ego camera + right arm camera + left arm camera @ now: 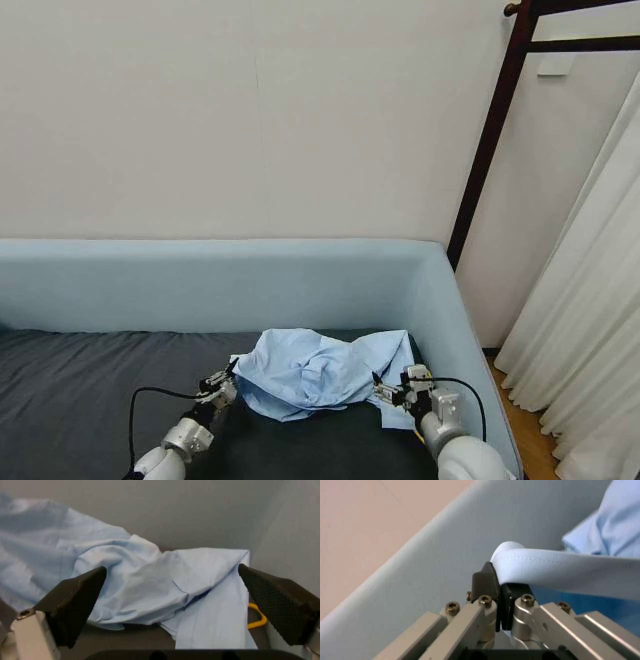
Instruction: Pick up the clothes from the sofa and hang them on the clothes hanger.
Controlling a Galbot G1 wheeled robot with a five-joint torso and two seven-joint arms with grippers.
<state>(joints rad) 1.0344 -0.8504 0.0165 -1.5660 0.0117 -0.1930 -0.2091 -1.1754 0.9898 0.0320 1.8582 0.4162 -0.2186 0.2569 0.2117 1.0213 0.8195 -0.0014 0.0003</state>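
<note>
A light blue shirt point(310, 372) lies crumpled on the dark seat cushion point(80, 390) of a pale blue sofa point(250, 285), near the sofa's right end, close to the armrest. The left gripper point(222, 384) sits at the shirt's left edge, low over the cushion. In the left wrist view its jaws are closed together on a folded hem of the shirt point(570, 568), and the cloth runs away from the pinch in a taut band. The right gripper point(385, 390) is at the shirt's right edge. In the right wrist view its two dark fingers point(75, 600) stand wide apart and hold nothing, with the rumpled shirt point(145, 581) lying on the cushion just beyond them. A yellow curved piece point(257, 617) peeks out beside the cloth near the armrest. A dark wooden clothes rack point(490, 140) stands behind the sofa's right end, next to a white curtain point(590, 330).
</note>
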